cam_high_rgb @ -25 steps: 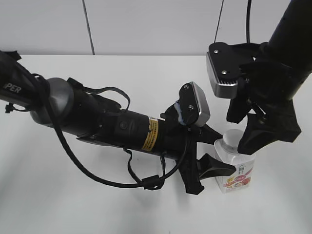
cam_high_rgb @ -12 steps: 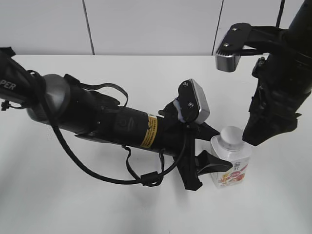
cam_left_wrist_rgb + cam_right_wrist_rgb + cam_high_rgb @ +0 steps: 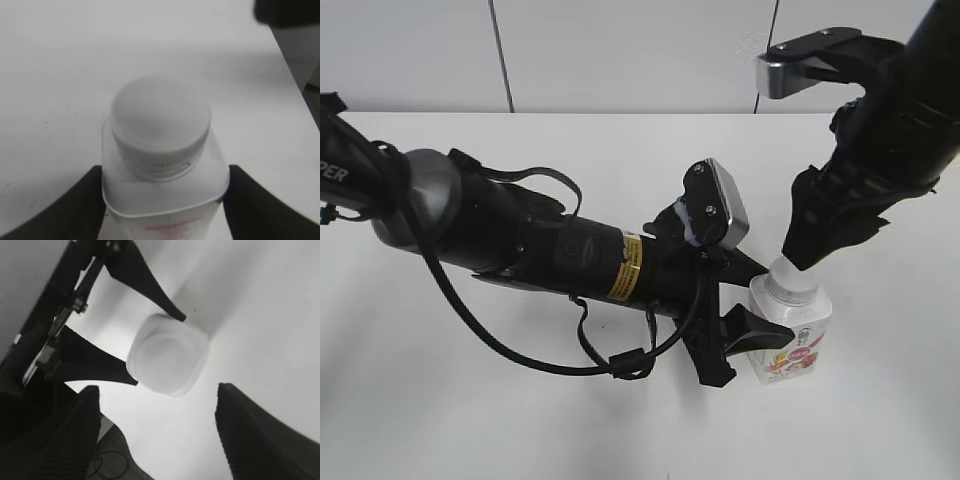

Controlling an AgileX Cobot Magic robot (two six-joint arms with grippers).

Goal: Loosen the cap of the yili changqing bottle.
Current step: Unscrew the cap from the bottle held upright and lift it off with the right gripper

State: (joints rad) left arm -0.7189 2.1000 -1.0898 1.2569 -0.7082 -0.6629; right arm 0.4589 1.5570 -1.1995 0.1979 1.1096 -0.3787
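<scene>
place: lab bench | cues: bare white table (image 3: pixel 520 420), plain panelled wall (image 3: pixel 620 50)

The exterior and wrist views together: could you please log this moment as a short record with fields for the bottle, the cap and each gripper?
bottle: yili changqing bottle, upright on the white table
cap: cap on the neck, nothing touching it in the wrist views
left gripper: left gripper shut on the bottle's body, one finger on each side
right gripper: right gripper open, above the cap, fingers apart and clear of it
task state: cap not yet gripped
</scene>
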